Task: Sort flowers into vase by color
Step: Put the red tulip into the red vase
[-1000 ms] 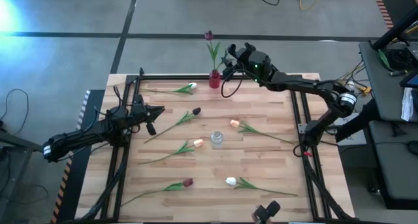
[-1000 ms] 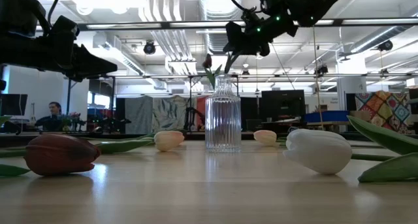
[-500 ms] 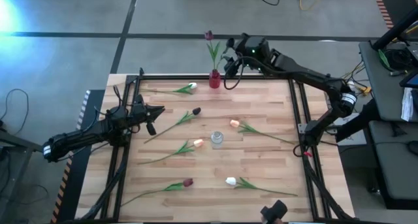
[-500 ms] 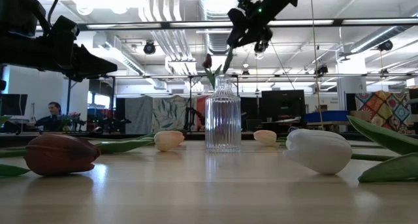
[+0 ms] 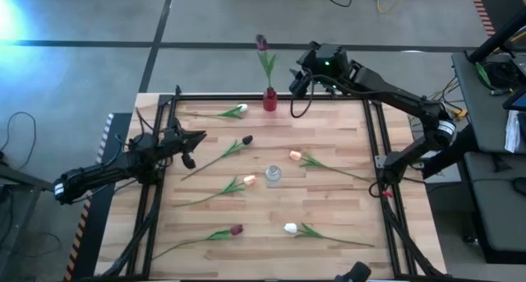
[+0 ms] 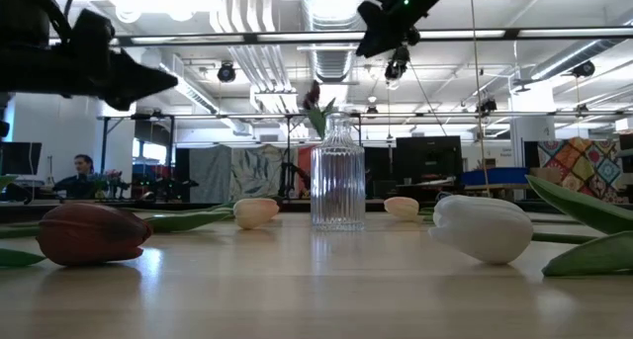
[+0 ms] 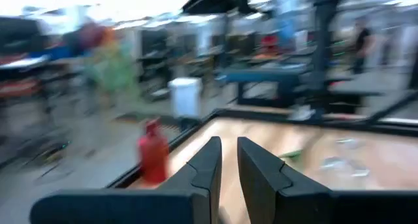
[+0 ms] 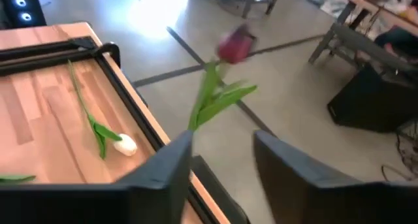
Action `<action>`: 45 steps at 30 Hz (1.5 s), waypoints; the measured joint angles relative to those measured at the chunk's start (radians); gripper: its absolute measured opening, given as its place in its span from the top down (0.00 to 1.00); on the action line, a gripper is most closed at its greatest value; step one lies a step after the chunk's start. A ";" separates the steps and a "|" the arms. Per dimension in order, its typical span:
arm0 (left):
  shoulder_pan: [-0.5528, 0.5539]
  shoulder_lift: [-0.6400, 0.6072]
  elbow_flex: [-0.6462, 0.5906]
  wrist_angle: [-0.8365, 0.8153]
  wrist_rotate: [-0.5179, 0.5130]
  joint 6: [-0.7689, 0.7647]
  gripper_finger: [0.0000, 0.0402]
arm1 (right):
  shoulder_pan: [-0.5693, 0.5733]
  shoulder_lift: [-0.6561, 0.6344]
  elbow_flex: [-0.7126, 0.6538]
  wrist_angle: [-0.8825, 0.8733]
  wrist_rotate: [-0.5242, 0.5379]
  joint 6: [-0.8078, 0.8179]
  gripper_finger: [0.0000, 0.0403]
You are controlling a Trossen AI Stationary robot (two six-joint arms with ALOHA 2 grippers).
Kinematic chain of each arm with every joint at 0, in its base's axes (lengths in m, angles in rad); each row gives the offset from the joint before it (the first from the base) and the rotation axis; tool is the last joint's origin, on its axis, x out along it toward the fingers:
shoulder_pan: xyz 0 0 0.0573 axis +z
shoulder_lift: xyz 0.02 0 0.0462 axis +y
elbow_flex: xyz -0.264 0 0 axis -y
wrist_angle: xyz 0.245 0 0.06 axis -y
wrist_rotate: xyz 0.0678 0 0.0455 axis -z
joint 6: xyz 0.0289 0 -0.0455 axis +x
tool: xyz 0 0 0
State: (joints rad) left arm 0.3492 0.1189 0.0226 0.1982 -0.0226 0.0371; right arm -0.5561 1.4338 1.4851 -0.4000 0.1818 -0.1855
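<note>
Right gripper (image 5: 301,79) hovered beside maroon tulip (image 5: 262,43) in red vase (image 5: 269,99), jaws apart; left gripper (image 5: 191,145) near counter edge, jaws nearly together.

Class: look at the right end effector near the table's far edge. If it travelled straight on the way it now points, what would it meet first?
Probably the maroon tulip standing in the red vase: the right wrist view shows it straight ahead of the open right end effector. Depth is unclear, so it might pass alongside.
</note>
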 joint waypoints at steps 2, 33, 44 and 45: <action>0.000 0.017 0.000 0.019 0.093 -0.001 0.92 | 0.006 -0.021 -0.031 0.017 -0.016 -0.010 0.79; -0.724 0.954 0.493 -0.453 -0.200 -0.484 1.00 | 0.274 -0.294 -0.761 0.602 -0.051 0.044 0.98; -1.019 1.318 0.826 -0.830 -0.133 -0.963 1.00 | 0.284 -0.294 -0.761 0.602 -0.051 0.044 0.98; -1.030 1.344 0.854 -0.840 -0.124 -0.971 1.00 | 0.284 -0.294 -0.761 0.602 -0.050 0.045 0.98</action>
State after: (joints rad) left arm -0.6803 1.4628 0.8764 -0.6416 -0.1471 -0.9341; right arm -0.2726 1.1400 0.7238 0.2020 0.1314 -0.1410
